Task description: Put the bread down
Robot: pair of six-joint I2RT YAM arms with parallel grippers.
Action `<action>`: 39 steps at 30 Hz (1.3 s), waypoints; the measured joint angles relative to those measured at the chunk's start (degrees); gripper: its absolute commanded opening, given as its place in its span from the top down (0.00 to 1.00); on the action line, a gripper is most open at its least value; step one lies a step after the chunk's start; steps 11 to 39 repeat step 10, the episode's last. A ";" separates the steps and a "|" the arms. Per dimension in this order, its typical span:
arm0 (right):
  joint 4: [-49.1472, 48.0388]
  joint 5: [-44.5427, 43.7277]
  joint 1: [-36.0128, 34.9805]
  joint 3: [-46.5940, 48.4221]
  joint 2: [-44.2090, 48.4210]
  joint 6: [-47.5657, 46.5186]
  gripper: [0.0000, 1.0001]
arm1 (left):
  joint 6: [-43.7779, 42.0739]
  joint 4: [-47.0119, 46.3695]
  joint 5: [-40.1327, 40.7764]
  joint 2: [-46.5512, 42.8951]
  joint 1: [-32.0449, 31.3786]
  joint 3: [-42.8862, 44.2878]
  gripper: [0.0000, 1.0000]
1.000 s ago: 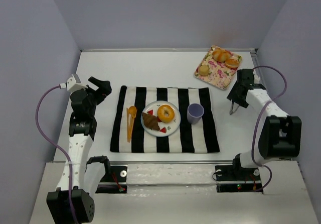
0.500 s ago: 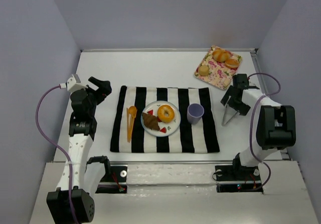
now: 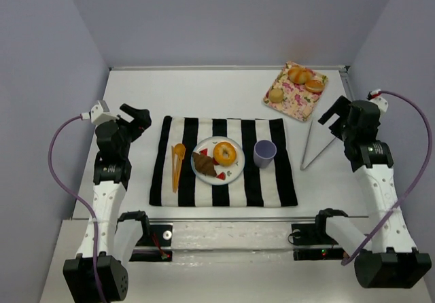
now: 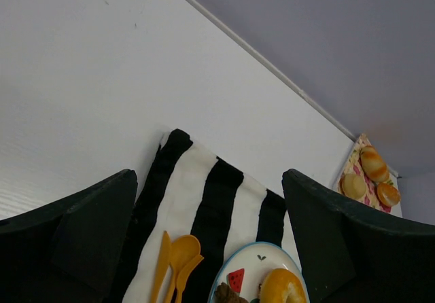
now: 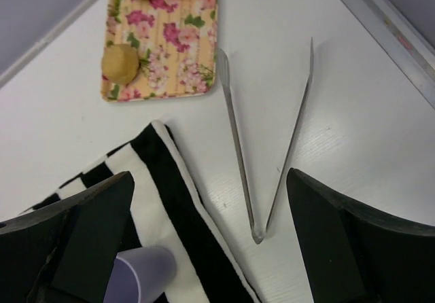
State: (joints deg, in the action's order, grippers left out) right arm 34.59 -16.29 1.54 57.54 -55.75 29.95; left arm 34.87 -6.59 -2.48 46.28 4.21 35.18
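Right now both arms sit off to the sides with nothing gripped. On the wrist view the left claw (image 4: pixel 209 181) has its fingers spread wide, with the striped cloth (image 3: pixel 272 181), the orange cutlery, part of the plate and the white worktop (image 3: pixel 211 92) showing between them. From above, it sits left of the cloth. The right claw (image 5: pixel 209 181) is likewise spread wide and bare, over the worktop near the tongs (image 3: pixel 315 145).

Containers as we read them:
- Floral tray (image 3: pixel 293 99), far right corner of the worktop: three pieces of bread. Two golden rolls (image 3: pixel 300 75) lie side by side at its far end. One small pale roll (image 3: pixel 276 95) sits alone at the near-left corner.
- White plate (image 3: pixel 233 174), middle of the cloth: bagel (image 3: pixel 225 153) on the right half, croissant (image 3: pixel 203 164) on the left, close together. We cannot tell if the red watermelon-slice shapes (image 3: pixel 203 151) near the rim are printed or loose.
- Purple cup (image 3: pixel 265 153), upright on the cloth just right of the plate. We cannot tell what is inside.

The orange knife, spoon and fork (image 3: pixel 177 164) lie on the cloth left of the plate. The tongs lie flat on the worktop in an open V. Their hinge is toward the near edge, one tip is just beside the tray's corner, and they are apart from the cloth.
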 measured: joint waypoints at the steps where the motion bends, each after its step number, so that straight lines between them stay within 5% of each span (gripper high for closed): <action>1: -0.04 0.39 0.00 0.02 2.34 -0.24 0.00 | 0.00 0.02 0.02 0.00 0.00 0.00 0.01; 10: -3.52 3.96 0.00 -4.28 14.23 -1.51 0.00 | -0.02 0.02 0.13 0.00 0.00 0.00 0.01; 39: -3.52 3.96 0.00 -4.28 14.23 -1.51 0.00 | -0.02 0.02 0.13 0.00 0.00 0.00 0.01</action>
